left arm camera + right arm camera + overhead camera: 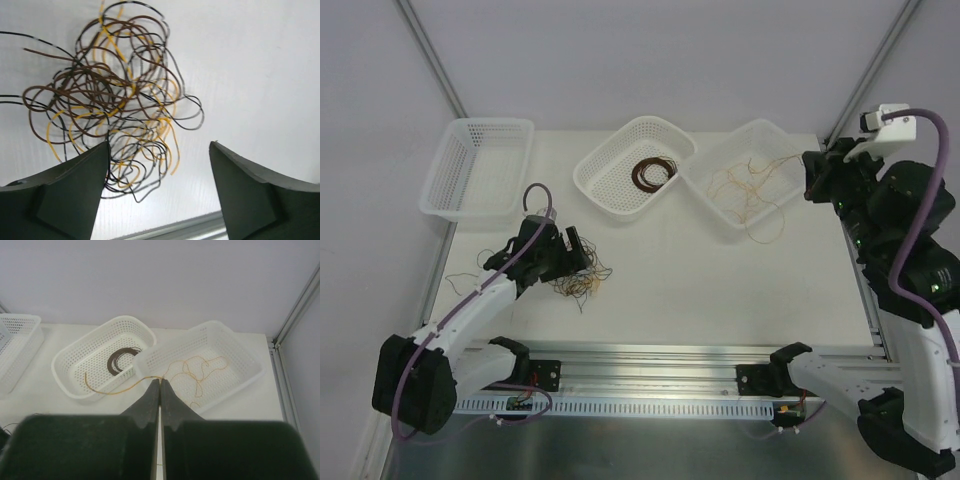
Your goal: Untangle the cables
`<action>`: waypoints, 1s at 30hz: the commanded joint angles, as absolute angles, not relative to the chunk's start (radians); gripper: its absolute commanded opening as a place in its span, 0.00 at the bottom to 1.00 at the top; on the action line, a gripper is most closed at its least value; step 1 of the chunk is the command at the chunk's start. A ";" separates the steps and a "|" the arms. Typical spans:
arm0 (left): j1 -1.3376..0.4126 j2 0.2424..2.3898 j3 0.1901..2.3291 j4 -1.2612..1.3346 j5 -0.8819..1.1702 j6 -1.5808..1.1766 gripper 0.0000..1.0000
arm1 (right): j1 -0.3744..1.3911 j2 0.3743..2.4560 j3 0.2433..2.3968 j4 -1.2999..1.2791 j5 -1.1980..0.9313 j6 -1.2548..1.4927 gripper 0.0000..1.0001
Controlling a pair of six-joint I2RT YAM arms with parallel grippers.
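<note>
We see a white table [720, 290] walled in pale grey. Near-left of the middle basket [605, 188], the tangled cables [578, 284] form a roundish clump with no clear long axis, below the left gripper [157, 150], fingers spread. Right of that basket, the right gripper [160, 381] pinches a tan-orange cable [112, 393] trailing leftward.

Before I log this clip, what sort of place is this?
Probably a lab robot workcell: a white table boxed in by plain panels, two arms bolted to a metal rail, and three white baskets for sorting wires.
</note>
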State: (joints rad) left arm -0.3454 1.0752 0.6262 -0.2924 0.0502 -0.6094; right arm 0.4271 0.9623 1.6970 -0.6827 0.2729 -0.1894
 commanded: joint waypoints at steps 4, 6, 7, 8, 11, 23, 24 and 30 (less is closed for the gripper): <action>-0.344 0.917 0.649 -0.406 0.184 -0.534 0.93 | 0.388 1.098 1.785 -0.517 0.255 -0.216 0.01; -0.344 0.870 0.650 -0.429 0.204 -0.528 0.96 | 0.373 1.167 1.830 -0.485 0.244 -0.219 0.01; -0.344 0.858 0.649 -0.434 0.207 -0.526 0.98 | 0.355 1.192 1.845 -0.474 0.232 -0.218 0.01; -0.344 0.842 0.652 -0.443 0.213 -0.525 0.99 | 0.345 1.215 1.864 -0.457 0.226 -0.216 0.01; -0.344 0.784 0.657 -0.465 0.221 -0.522 0.99 | 0.305 1.302 1.923 -0.428 0.195 -0.207 0.01; -0.344 0.696 0.632 -0.529 0.195 -0.541 0.99 | 0.141 1.466 1.847 -0.284 0.081 -0.100 0.01; -0.344 0.695 0.630 -0.531 0.195 -0.546 0.99 | 0.129 1.482 1.829 -0.272 0.072 -0.071 0.01; -0.344 0.690 0.630 -0.535 0.187 -0.561 0.99 | 0.064 1.644 1.728 -0.239 0.020 -0.006 0.01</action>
